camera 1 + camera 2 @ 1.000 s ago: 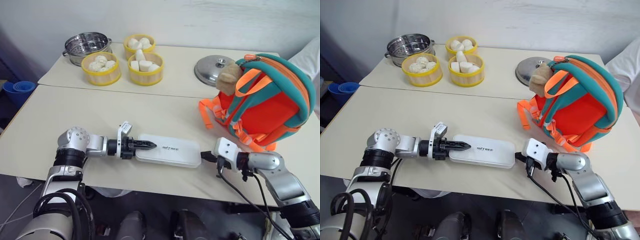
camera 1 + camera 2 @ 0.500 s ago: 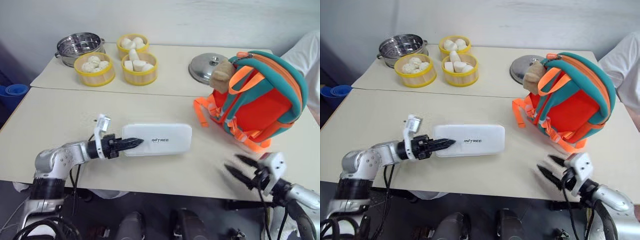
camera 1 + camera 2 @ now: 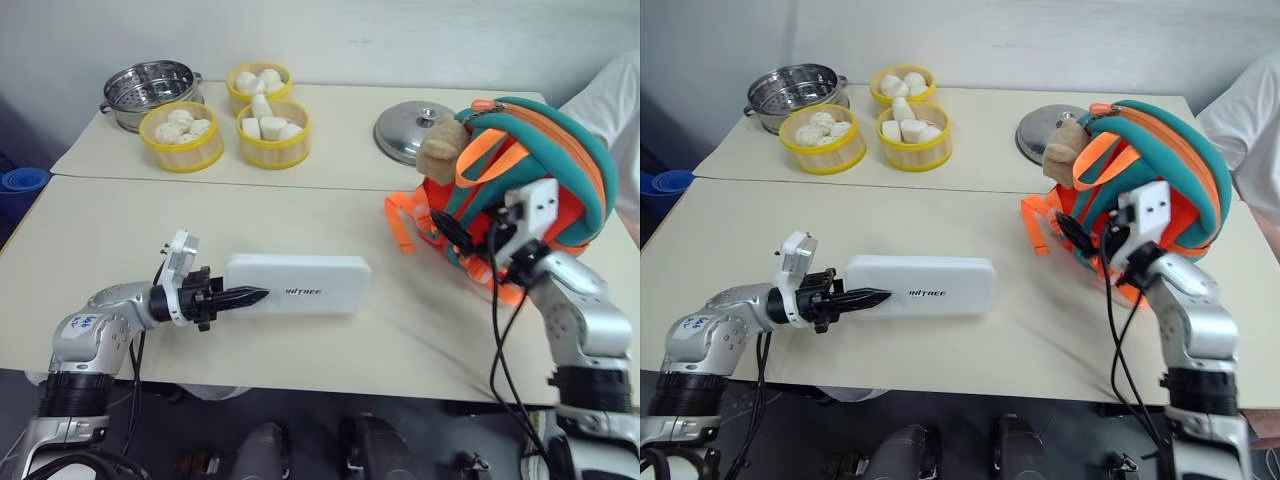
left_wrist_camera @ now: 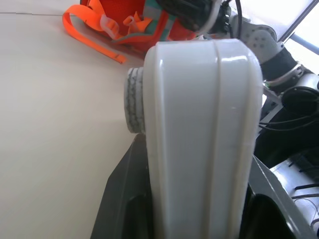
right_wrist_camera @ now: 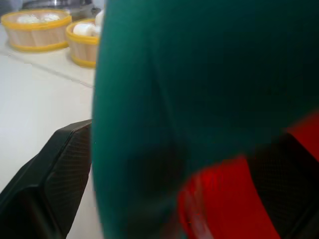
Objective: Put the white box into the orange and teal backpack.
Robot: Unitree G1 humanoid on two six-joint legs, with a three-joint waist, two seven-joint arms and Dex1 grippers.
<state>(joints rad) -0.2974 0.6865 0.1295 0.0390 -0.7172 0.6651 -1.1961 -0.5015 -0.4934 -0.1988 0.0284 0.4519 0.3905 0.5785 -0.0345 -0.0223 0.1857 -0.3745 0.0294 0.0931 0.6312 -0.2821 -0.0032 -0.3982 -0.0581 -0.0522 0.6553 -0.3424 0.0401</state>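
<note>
The white box (image 3: 300, 285) lies lengthwise near the table's front, its dark lettering facing up. My left gripper (image 3: 243, 296) is shut on its left end; in the left wrist view the box (image 4: 199, 124) stands end-on between the fingers. The orange and teal backpack (image 3: 560, 150) stands upright at the right, with a tan plush toy (image 3: 440, 150) hanging at its top. My right gripper (image 3: 452, 232) is raised against the backpack's front and open. Its fingers (image 5: 55, 174) stand wide apart in the right wrist view, with teal trim (image 5: 164, 99) between them.
At the back stand a steel lid (image 3: 410, 125), a steel steamer pot (image 3: 150, 88) and three yellow steamer baskets (image 3: 180, 138) of white buns. A person's white sleeve (image 3: 612, 95) shows at the right edge. Orange straps (image 3: 405, 225) trail from the backpack onto the table.
My right gripper let go of the box's right end, opened and rose to the backpack. My left gripper kept its hold, rolled and drew the box a little to the left.
</note>
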